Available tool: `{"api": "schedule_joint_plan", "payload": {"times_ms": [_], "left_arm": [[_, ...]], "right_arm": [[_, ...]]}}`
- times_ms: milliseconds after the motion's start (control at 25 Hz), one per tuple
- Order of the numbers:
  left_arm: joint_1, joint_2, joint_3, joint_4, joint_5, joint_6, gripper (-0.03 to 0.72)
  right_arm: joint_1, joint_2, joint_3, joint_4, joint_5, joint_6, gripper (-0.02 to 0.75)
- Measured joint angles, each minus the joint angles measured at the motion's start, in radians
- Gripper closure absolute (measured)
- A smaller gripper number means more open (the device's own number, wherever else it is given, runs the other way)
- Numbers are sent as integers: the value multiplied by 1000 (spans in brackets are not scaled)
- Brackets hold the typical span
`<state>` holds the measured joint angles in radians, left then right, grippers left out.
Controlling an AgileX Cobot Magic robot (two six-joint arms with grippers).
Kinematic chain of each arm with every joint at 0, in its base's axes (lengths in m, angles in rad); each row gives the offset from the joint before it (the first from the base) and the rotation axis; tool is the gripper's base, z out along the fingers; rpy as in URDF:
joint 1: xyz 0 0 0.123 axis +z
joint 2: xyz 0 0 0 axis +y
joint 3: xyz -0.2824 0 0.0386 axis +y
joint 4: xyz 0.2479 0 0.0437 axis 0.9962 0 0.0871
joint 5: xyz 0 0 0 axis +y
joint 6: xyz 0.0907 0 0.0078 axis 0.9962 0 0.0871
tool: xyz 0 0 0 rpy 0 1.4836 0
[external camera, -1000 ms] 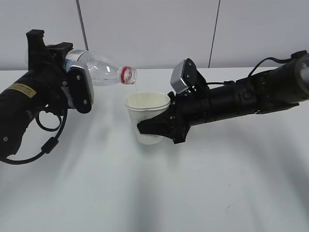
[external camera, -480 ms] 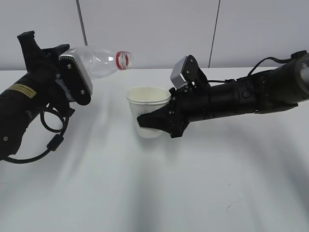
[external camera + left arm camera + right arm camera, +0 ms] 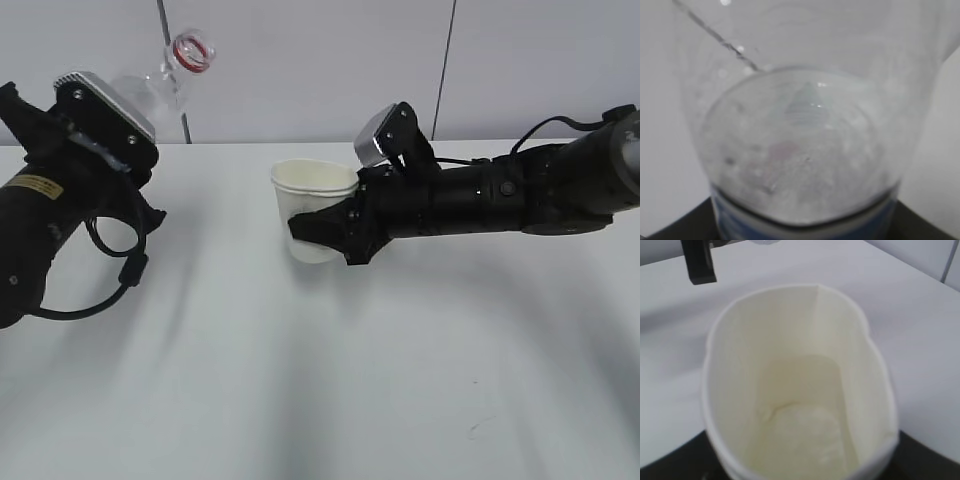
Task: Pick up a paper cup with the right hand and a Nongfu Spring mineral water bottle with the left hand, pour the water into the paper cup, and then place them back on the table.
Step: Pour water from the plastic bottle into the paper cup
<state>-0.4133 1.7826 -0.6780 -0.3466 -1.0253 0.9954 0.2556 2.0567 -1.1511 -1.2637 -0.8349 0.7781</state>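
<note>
- The left hand (image 3: pixel 100 125) is up in the air on the left side, above the white table (image 3: pixel 320 380). It has a yellow sticker (image 3: pixel 36 186) and a black cable (image 3: pixel 110 270) that hangs in a loop.
- The left hand is pinching the Nongfu Spring mineral water bottle (image 3: pixel 160 85). The bottle tilts up, with its open mouth and red neck ring (image 3: pixel 190 48) pointing up and to the right. It has no cap on.
- In the left wrist view the bottle (image 3: pixel 800 130) fills almost the whole picture. It is clear, with small drops on the inside. I cannot tell how much water is in it.
- The right hand (image 3: pixel 325 230) reaches in from the right side. It has a small grey block (image 3: pixel 375 140) on top.
- The right hand is squeezing the paper cup (image 3: pixel 315 210) around its middle. The cup stands upright. Its bottom looks a little above the table, but I cannot be sure it is not touching.
- The bottle mouth is well apart from the cup, up and to the left of it.
- In the right wrist view the cup (image 3: pixel 800 385) is pressed into an egg shape by the fingers. At the bottom there is a little water (image 3: pixel 805 432).
- There is a small dark mark (image 3: pixel 478 428) on the table near the front.
</note>
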Motion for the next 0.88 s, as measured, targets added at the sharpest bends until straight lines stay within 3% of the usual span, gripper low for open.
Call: {"api": "schedule_joint_plan", "payload": {"times_ms": [480, 880], "left_arm": [[0, 0, 0, -2, 149, -415, 321], [0, 25, 0, 25, 172, -799, 321]], "right_arm": [[0, 0, 0, 36, 28, -6, 350], [0, 0, 0, 149, 33, -6, 350]]}}
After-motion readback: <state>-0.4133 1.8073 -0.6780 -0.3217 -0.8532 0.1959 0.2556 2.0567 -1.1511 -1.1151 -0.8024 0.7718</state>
